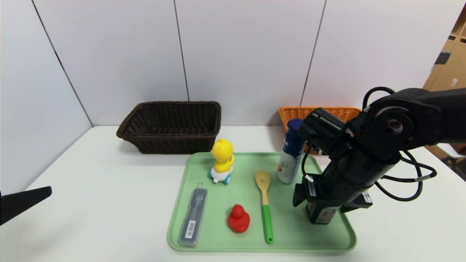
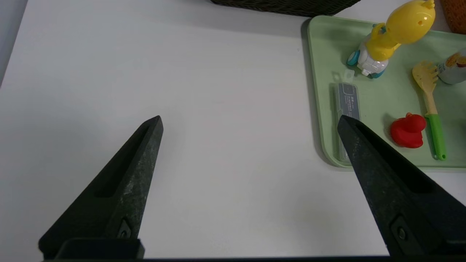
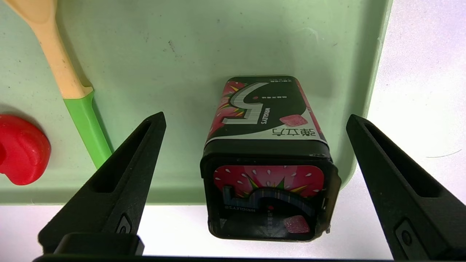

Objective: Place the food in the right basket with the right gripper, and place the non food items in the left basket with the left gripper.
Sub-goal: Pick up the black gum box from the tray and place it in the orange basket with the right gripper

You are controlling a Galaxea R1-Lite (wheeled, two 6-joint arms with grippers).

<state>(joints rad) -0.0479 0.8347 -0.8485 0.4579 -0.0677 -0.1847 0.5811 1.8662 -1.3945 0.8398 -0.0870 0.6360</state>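
Inspector: Status of the right pincer (image 3: 255,123)?

Robot: Spread wide, lower right of the head frame, straddling the black carton (image 3: 267,160) without touching it. That carton stands on the green tray (image 1: 327,233), near its right edge.

Inspector: Left pincer (image 2: 249,122)?

Robot: Also wide, empty, over bare bench (image 1: 91,203) at far left.

Inspector: Other items?

Robot: White bottle (image 1: 291,156), wheeled duck toy (image 1: 222,160), red duck (image 1: 238,218), pasta fork (image 1: 265,203), grey case (image 1: 193,216) all on the tray. Dark basket (image 1: 171,125) upper left of centre, orange basket (image 1: 291,112) upper right.
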